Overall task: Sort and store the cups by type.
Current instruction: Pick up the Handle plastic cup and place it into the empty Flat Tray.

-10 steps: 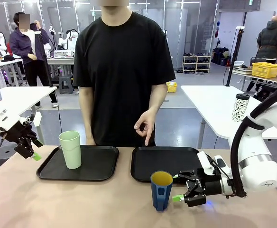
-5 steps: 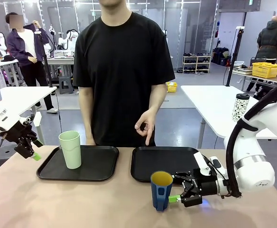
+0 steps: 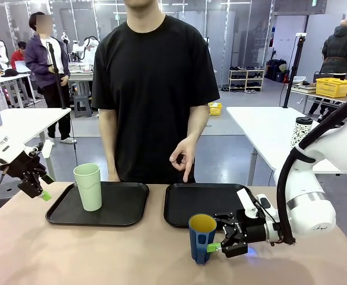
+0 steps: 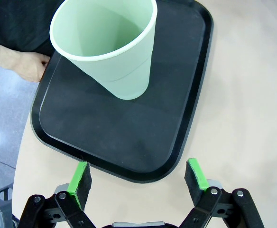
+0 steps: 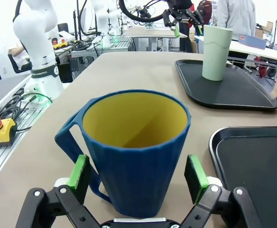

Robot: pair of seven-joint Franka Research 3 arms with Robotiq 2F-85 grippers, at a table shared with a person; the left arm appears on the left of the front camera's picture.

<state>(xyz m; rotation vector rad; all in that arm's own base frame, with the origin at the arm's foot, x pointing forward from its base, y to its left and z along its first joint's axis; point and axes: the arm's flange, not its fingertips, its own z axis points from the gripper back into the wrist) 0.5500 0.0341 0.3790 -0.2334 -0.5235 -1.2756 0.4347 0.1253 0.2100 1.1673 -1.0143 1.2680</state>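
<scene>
A dark blue mug (image 3: 202,237) with a yellow inside stands on the table in front of the right black tray (image 3: 185,205). My right gripper (image 3: 215,234) is open, its green pads on either side of the mug (image 5: 133,152) with a small gap at each; the handle points away to one side. A pale green tumbler (image 3: 88,186) stands upright on the left black tray (image 3: 117,211). My left gripper (image 3: 40,189) hangs open just off that tray's left end, with nothing between its fingers. From the left wrist, the tumbler (image 4: 110,52) lies beyond the left gripper (image 4: 138,178).
A person stands at the far side, one hand (image 3: 182,157) hanging over the right tray with a finger pointing down, the other hand (image 4: 29,66) by the left tray's far edge. A speckled lidded tumbler (image 3: 302,133) stands on a white table behind.
My right gripper has slid left, so its open fingers now stand on both sides of the blue mug. The left arm, the tumbler and the mug have stayed in place.
</scene>
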